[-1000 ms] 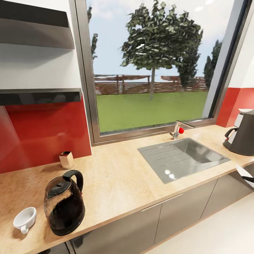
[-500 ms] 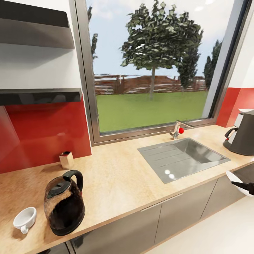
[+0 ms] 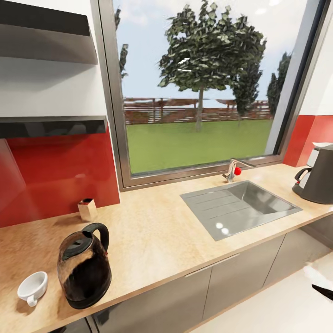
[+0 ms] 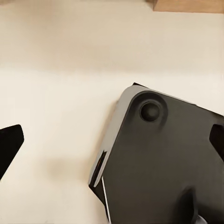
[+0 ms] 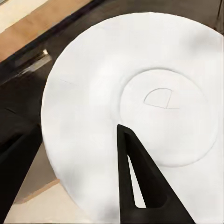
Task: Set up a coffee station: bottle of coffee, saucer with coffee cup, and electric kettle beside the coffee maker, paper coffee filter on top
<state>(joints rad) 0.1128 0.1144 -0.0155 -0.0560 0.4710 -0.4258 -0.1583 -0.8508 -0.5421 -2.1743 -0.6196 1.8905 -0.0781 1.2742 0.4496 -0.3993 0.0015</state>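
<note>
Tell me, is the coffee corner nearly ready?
Not yet. The right claw holds the saucer. The kettle and the cup sit on the countertop, across the sink from the coffee maker. They all need moving beside it.

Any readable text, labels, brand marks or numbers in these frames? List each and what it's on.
None readable.
saucer, held in the right gripper: a faint half-circle outline at its centre, no letters.
electric kettle, coffee cup, coffee maker: no label or marking visible.
Small box by the red backsplash: too small to tell if it carries print.
</note>
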